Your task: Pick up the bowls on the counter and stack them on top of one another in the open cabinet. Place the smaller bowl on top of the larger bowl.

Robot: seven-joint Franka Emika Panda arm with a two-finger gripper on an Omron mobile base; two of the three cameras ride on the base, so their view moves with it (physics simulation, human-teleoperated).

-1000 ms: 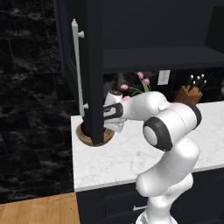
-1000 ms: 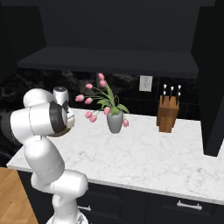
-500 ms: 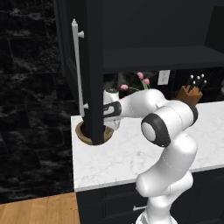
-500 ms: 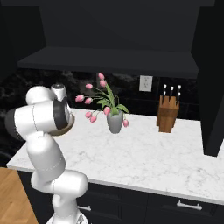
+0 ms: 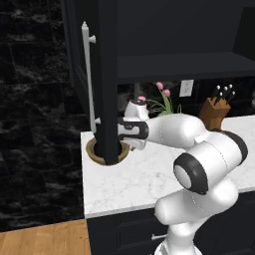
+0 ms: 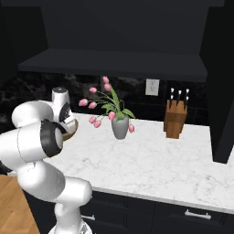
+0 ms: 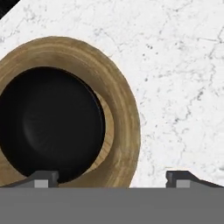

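Observation:
A wide tan-brown wooden bowl with a dark round inside lies on the white marble counter. The dark round sits off-centre to the left, with a sliver of paler wood beside it. My gripper hangs open just above the bowl's near rim, one fingertip over the dark inside and the other over bare counter. In the left base view the bowl sits at the counter's left end, partly behind the open cabinet's door, with my gripper right over it. A sliver of the bowl peeks past my arm.
The cabinet door's silver bar handle and its edge stand close to my hand. The dark shelf runs above the counter. A grey vase of pink tulips and a wooden knife block stand farther right.
My hand has stayed over the bowl while the elbow has swung right and lower. The bowl has not moved.

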